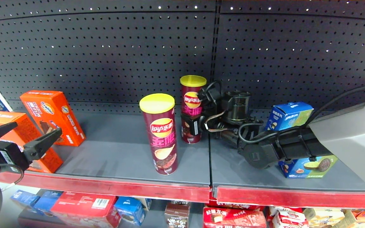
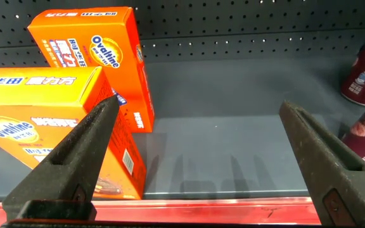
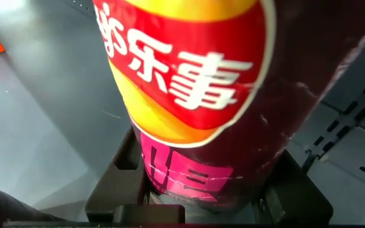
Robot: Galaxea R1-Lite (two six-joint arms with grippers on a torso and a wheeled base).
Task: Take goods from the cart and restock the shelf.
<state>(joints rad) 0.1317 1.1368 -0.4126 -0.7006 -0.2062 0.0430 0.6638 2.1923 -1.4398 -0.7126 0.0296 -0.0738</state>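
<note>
Light, stiff and likely slick, the tall maroon cardboard chip can with yellow lid (image 1: 192, 95) stands at the grey metal shelf's (image 1: 119, 148) back, seemingly pinched low by the right gripper (image 1: 191, 126); the left gripper (image 1: 38, 129) hangs spread.

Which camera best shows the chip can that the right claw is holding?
The head view: the can shows lid to base in the right gripper. The right wrist view gives its label close up; the left wrist view, its lower part.
</note>
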